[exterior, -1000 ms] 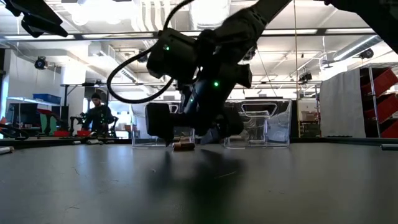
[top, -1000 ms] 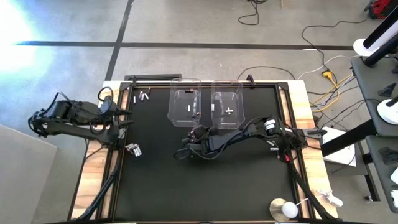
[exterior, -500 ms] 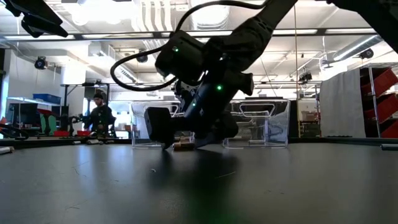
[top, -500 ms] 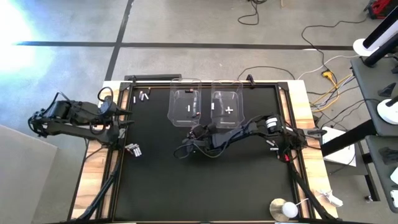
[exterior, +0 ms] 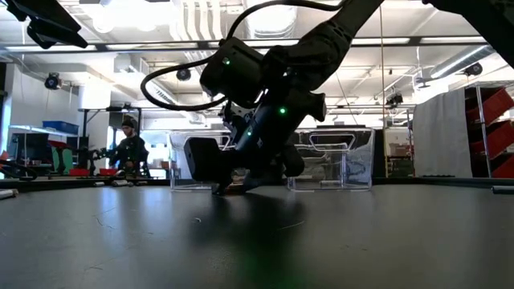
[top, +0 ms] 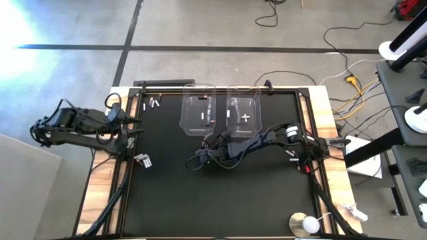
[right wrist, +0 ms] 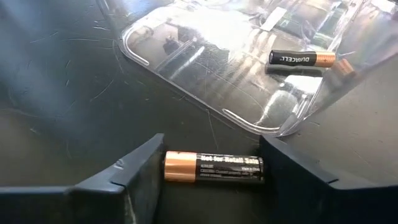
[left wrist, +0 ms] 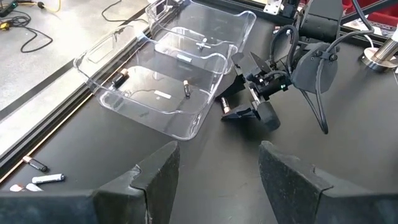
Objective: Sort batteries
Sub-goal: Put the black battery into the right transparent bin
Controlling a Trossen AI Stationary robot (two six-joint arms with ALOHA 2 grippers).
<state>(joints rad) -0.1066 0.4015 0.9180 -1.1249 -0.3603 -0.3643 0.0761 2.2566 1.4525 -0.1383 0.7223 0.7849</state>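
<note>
One battery (right wrist: 213, 168) lies crosswise between the right pincer's (right wrist: 211, 171) part-open fingers, both ends at the pads, just beside the clear tub (right wrist: 249, 68); not yet lifted.

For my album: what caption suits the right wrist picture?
Right gripper closing around a black-and-copper battery lying on the mat beside a clear tub.

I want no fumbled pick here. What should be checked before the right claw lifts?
1. Black-and-copper battery lies between the right claw's fingers: ok.
2. Fingers closed firmly on it: cannot tell; they flank its ends.
3. Battery clear of the clear tub rim: ok.
4. Tub with the minus mark open above: ok.
5. Left claw open, parked at the table's left edge: ok.
</note>
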